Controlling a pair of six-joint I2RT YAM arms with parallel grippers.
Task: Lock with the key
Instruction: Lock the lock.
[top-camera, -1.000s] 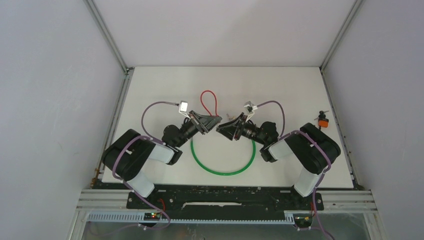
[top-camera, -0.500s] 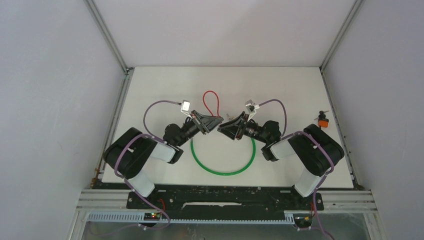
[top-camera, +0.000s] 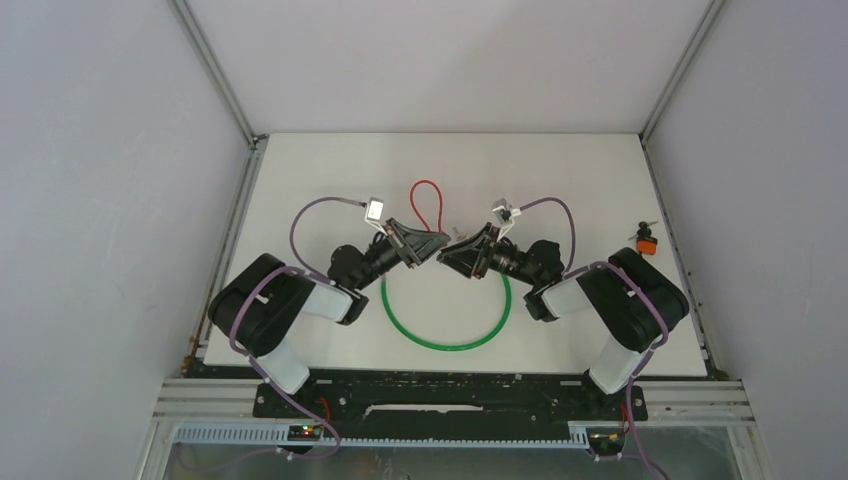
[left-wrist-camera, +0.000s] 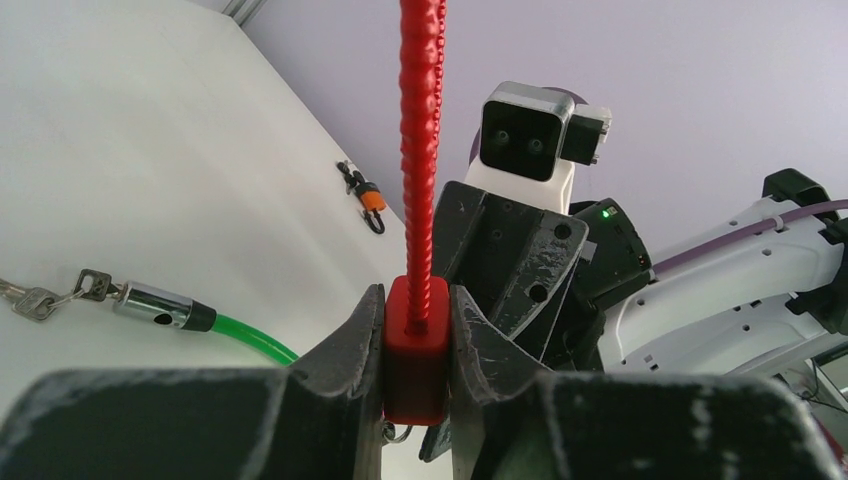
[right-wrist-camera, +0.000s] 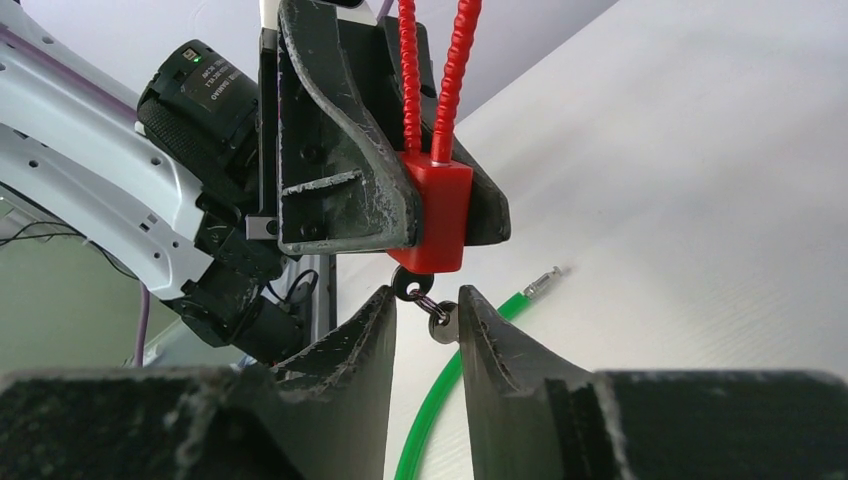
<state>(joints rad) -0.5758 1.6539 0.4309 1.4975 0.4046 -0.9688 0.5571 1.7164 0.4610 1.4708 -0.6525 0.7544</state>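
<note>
A red lock (left-wrist-camera: 417, 350) with a red ribbed cable loop (top-camera: 424, 205) is clamped between the fingers of my left gripper (left-wrist-camera: 417, 300), held above the table. A dark key (right-wrist-camera: 409, 284) sticks out of the red lock's (right-wrist-camera: 437, 215) underside, with a second key (right-wrist-camera: 442, 322) dangling from it on a small ring. My right gripper (right-wrist-camera: 427, 300) faces the left one tip to tip. Its jaws stand open on either side of the keys, and the dangling key rests against the right-hand finger. In the top view the two grippers (top-camera: 440, 247) meet mid-table.
A green cable loop (top-camera: 446, 345) lies on the white table below the grippers, its metal end with keys (left-wrist-camera: 35, 300) beside it. A small orange lock (top-camera: 646, 240) sits near the right edge. Walls enclose three sides.
My right gripper has barely moved, its tips still at the left gripper, and its jaws have narrowed around the keys. The left gripper has edged slightly right, still holding the red lock.
</note>
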